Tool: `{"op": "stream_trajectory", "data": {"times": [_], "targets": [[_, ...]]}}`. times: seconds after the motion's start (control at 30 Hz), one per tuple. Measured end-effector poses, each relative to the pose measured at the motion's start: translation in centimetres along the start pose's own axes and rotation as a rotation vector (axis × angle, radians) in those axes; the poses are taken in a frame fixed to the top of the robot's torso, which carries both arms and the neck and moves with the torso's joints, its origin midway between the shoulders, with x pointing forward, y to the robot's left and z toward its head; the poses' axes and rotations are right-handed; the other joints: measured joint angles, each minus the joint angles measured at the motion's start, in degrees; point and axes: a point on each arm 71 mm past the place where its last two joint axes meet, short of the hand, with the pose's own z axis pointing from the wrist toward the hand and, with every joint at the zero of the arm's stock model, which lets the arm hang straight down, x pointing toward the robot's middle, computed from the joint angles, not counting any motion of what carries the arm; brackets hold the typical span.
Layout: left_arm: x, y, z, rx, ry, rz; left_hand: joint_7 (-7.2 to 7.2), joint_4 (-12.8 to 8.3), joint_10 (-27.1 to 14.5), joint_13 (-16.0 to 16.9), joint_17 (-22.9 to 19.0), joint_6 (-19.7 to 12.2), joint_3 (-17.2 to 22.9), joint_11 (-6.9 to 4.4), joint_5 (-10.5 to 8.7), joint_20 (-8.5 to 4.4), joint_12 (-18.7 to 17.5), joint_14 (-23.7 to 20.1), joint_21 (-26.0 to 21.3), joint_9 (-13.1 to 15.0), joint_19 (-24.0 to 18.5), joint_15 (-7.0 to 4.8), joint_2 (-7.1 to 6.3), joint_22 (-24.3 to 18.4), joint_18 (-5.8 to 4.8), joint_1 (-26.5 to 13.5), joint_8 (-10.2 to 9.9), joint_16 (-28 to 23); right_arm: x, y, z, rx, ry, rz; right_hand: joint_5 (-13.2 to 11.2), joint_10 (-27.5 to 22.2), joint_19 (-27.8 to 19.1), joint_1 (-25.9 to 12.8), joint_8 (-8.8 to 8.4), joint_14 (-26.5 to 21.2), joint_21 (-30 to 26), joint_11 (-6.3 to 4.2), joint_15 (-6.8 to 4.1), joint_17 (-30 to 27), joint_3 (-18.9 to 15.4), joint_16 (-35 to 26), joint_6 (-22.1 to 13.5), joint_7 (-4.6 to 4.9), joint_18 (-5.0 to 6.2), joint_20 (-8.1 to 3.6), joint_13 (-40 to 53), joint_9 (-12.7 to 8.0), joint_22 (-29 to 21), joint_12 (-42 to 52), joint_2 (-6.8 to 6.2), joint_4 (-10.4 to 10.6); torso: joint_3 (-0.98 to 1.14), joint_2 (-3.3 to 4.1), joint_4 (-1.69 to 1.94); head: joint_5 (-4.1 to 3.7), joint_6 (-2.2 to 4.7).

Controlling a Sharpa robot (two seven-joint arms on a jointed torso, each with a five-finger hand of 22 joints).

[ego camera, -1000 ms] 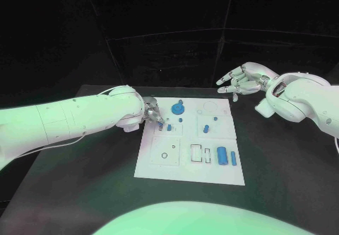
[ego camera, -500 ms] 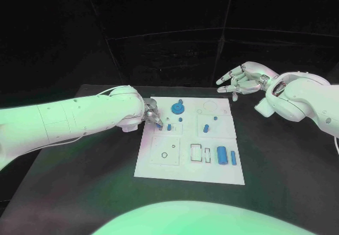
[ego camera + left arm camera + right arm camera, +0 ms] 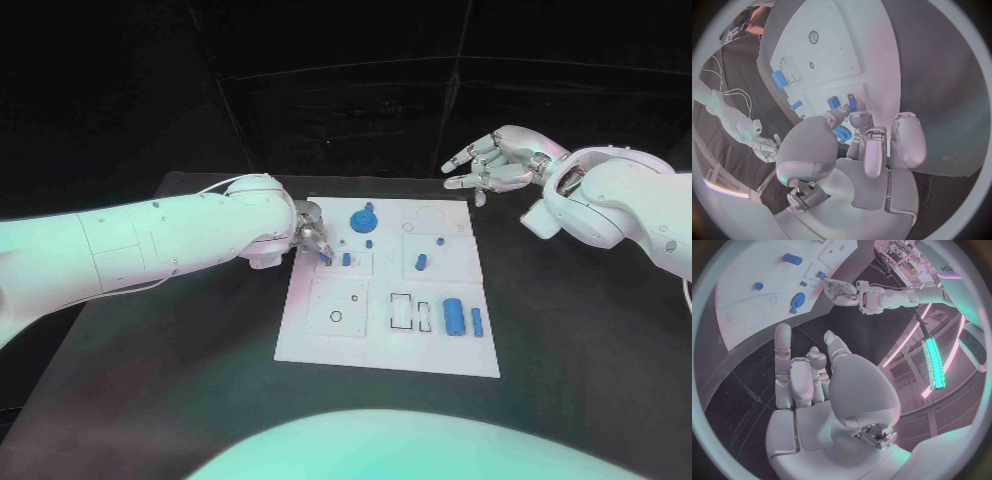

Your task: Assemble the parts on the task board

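Here, in the head view, the left hand (image 3: 312, 238) is seen lowered onto the left edge of the white task board (image 3: 346, 340), its fingertips set at a small blue part (image 3: 330, 259) that stands upright in a recess; whether that part is pinched cannot be told from this view. A second small blue peg (image 3: 346, 259) is placed just beside the fingertips, and a round blue knob (image 3: 364, 221) lies just beyond the hand. A blue cylinder (image 3: 453, 318) is found well away, on the board's far side from this hand. The right hand (image 3: 490, 166) is held above the table beyond the board's far right corner, fingers apart, nothing in it.

In the left wrist view, the left hand's fingertips (image 3: 856, 116) are shown touching the small blue part (image 3: 852, 103).

In the right wrist view, the right hand (image 3: 811, 375) is seen released, well apart from the board (image 3: 748, 295).
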Motion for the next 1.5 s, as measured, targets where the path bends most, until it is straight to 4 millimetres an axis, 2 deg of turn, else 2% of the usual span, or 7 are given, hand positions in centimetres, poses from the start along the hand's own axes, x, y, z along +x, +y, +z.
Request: {"op": "stream_trajectory", "data": {"times": [1.33,1.5], "targets": [[0.41,-0.24,-0.03,0.006,0.01,0.009,-0.1,-0.06,-0.09,0.07,0.0,0.13,0.04,0.1,0.0,0.0,0.0,0.0,0.24,0.13,0.0,0.0,-0.07,0.12,0.0,-0.07,0.17,0.0,0.09,0.04,0.08,-0.001,0.007,-0.001,0.0,0.0,0.09,0.0,0.0,0.0,-0.12,0.0,0.0,0.0,0.0,0.0,0.0,0.0,0.0,0.09,0.0,0.0,-0.03,0.0,0.0,0.0,0.0,-0.02,-0.03,-0.21,-0.47],[0.41,-0.19,-0.02,0.002,0.016,0.013,-0.63,-0.51,0.43,0.32,0.0,0.67,0.49,-0.42,0.01,0.0,0.4,0.0,0.24,0.3,0.0,0.0,-1.23,0.2,0.0,-1.24,0.83,0.0,0.09,0.03,0.09,-0.001,0.007,-0.001,0.0,0.0,0.09,0.0,0.0,0.0,-0.12,0.0,0.0,0.0,0.0,0.0,0.0,0.0,0.0,0.09,0.0,0.0,-0.03,0.0,0.0,0.0,0.0,-0.02,-0.03,-0.21,-0.56]]}}
